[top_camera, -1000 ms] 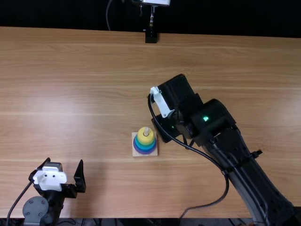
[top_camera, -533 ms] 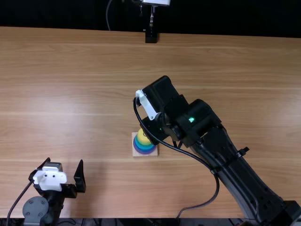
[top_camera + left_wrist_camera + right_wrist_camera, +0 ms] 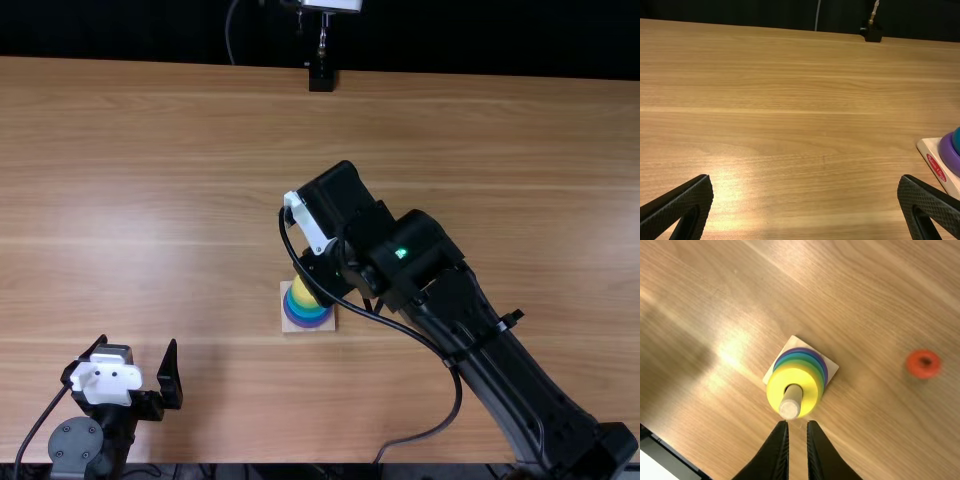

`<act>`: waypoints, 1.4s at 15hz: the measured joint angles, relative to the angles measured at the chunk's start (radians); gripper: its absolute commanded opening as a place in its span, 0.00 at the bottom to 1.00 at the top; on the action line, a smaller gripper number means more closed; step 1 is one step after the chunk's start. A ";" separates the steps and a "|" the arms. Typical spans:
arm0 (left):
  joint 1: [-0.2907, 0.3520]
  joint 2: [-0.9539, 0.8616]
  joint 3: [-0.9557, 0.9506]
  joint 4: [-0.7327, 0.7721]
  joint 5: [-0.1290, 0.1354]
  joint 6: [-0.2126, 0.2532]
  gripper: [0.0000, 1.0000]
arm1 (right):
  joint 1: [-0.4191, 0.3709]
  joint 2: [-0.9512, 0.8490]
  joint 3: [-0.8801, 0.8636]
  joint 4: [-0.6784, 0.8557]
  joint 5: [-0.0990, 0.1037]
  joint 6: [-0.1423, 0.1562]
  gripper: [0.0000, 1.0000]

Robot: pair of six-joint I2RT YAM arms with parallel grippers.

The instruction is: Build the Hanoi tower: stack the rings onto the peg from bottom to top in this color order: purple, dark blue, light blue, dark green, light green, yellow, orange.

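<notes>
Plainly, one orange ring point(image 3: 913, 366) lies off one peg point(image 3: 791, 404).

From above the near edge, I'm looking steeply down and forward over the light brown wooden worktop point(image 3: 150, 150). My left wrist view is facing across it, my right steeply down, closer; all three are sharing the square, pale wooden base point(image 3: 288, 326).

In the top view, a light brown wood-grain table point(image 3: 480, 130) has its streaks running from nine to three o'clock, with a pale light reflection point(image 3: 120, 225) towards nine. Beyond its far edge lies a black background point(image 3: 120, 30); a thin grey cable point(image 3: 229, 35) hangs between eleven and twelve, and a metal rod point(image 3: 323, 38) rises from a black block point(image 3: 321, 80) at twelve.
</notes>
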 measured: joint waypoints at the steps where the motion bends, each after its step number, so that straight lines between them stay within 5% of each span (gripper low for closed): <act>1: 0.000 0.000 0.000 0.000 0.000 0.000 1.00 | 0.000 0.000 0.000 0.002 0.000 0.001 0.43; 2: 0.000 0.000 0.000 0.001 0.000 0.000 1.00 | 0.000 0.000 0.000 0.003 0.000 0.001 0.61; 4: 0.000 0.000 0.000 0.000 0.000 0.000 1.00 | 0.000 0.000 0.000 0.006 0.001 0.001 0.79; 9: 0.000 0.000 0.000 0.000 0.000 0.000 1.00 | -0.097 0.000 0.000 0.013 0.003 0.001 1.00; 14: 0.000 0.000 0.000 0.000 0.000 0.000 1.00 | -0.197 0.000 -0.038 0.096 0.004 0.000 1.00; 18: 0.000 0.000 0.000 0.000 0.000 0.000 1.00 | -0.362 0.000 -0.197 0.328 0.012 0.000 1.00; 21: 0.000 0.000 0.000 0.001 0.000 0.000 1.00 | -0.410 0.000 -0.268 0.447 0.012 0.000 1.00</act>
